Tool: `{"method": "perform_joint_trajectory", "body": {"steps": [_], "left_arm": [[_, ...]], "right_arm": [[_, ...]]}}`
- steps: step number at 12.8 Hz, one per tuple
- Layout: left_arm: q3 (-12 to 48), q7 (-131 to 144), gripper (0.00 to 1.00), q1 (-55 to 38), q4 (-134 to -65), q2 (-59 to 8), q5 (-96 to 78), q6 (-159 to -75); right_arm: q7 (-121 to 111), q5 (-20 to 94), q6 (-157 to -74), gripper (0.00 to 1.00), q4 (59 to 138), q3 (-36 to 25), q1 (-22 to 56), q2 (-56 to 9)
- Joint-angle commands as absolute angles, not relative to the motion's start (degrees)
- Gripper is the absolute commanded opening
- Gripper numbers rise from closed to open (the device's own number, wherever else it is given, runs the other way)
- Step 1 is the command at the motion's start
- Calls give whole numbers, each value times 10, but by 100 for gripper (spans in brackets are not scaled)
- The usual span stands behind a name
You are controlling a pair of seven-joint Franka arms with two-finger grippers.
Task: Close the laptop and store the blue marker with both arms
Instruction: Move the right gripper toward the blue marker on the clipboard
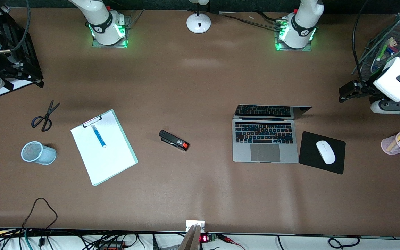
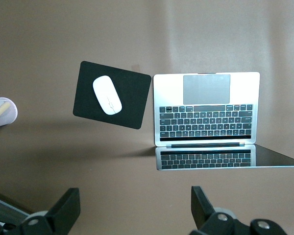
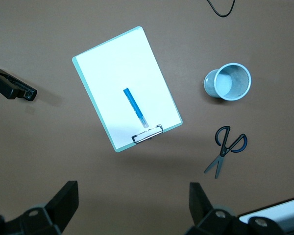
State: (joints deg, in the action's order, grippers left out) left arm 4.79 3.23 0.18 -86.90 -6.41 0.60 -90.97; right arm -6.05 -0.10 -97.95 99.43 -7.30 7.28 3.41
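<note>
The laptop stands open on the table toward the left arm's end, keys lit; it also shows in the left wrist view. The blue marker lies on a white clipboard toward the right arm's end; it also shows in the right wrist view. My left gripper is open and empty, high over bare table beside the laptop's screen edge; its white hand shows in the front view. My right gripper is open and empty, high over bare table by the clipboard's clip end.
A black stapler lies mid-table. Scissors and a pale blue mesh cup lie beside the clipboard. A white mouse sits on a black pad beside the laptop. A pink pen cup and a wire tray are nearby.
</note>
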Motion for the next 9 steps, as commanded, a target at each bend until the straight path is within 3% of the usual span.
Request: {"method": "perform_joint_trajectory", "body": {"steps": [1,5,9], "left_arm": [[59,36,100,0,-864,-68,24,-908],[60,38,100,0,-853,-76,25,-906],[60,27,100,-2,-853,-87,23,-906]], "right_arm": [[-64,10,-965,100,978,-72,68,20],[-108,10,-976,100,983,-72,68,-48],[-141,11,-1046,100,993,-68,76,-119]]}}
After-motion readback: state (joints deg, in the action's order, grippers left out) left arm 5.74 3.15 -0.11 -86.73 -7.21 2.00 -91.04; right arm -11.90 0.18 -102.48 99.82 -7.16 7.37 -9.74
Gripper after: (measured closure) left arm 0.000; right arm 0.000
